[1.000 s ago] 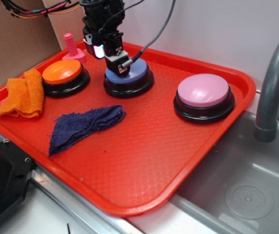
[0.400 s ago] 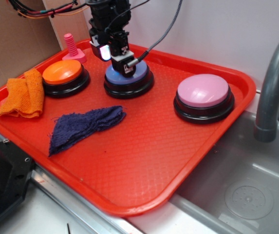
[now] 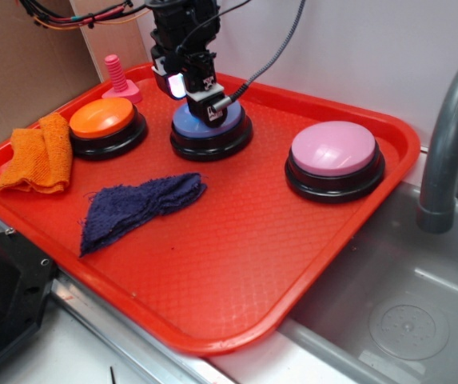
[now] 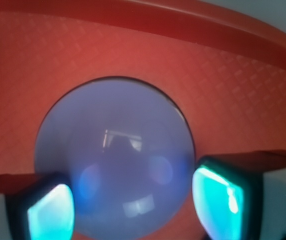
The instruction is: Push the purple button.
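The gripper (image 3: 209, 110) hangs directly over the purple button (image 3: 227, 122), fingers (image 4: 217, 197) spread apart at both sides of the dome, probably positioned for pressing down.

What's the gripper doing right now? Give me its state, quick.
Gripper: open and holding nothing; its two fingers stand apart either side of the purple button, directly above its dome.
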Controlling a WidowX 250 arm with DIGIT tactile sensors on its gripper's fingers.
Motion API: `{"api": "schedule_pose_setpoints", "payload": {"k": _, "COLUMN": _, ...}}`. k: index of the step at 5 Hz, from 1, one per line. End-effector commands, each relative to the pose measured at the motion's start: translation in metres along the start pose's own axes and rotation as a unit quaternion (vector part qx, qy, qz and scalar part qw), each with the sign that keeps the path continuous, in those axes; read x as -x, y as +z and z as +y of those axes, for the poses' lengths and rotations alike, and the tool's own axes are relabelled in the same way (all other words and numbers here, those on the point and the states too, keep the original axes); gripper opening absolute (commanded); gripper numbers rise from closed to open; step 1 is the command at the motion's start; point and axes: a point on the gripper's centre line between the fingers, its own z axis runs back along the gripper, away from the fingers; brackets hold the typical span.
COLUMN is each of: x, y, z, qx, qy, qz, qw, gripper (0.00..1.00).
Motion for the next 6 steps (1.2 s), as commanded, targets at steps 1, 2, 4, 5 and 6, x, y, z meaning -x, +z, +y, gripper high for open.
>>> {"api": "schedule_pose_setpoints", "payload": {"k": 1, "x": 0.003, "y": 0.037, "z": 0.005, "qx": -0.039, "qy": 0.024, "qz": -0.024, "qw": 0.999, "gripper": 1.0}}
{"api": "schedule_pose_setpoints", "payload": {"k": 2, "x": 0.004, "y": 0.046, "z": 0.005, "qx": -0.034, "qy": 0.016, "qz": -0.027, "qw": 0.999, "gripper": 1.0}}
{"api": "schedule_pose_setpoints", "payload": {"k": 4, "x": 0.008, "y": 0.062, "z": 0.007, "qx": -0.022, "qy": 0.023, "qz": -0.033, "qw": 0.999, "gripper": 1.0}}
{"api": "schedule_pose_setpoints", "payload": {"k": 5, "x": 0.011, "y": 0.068, "z": 0.003, "qx": -0.022, "qy": 0.022, "qz": -0.033, "qw": 0.999, "gripper": 1.0}}
{"api": "schedule_pose_setpoints", "payload": {"k": 6, "x": 0.013, "y": 0.077, "z": 0.001, "qx": -0.023, "qy": 0.023, "qz": -0.027, "qw": 0.999, "gripper": 1.0}}
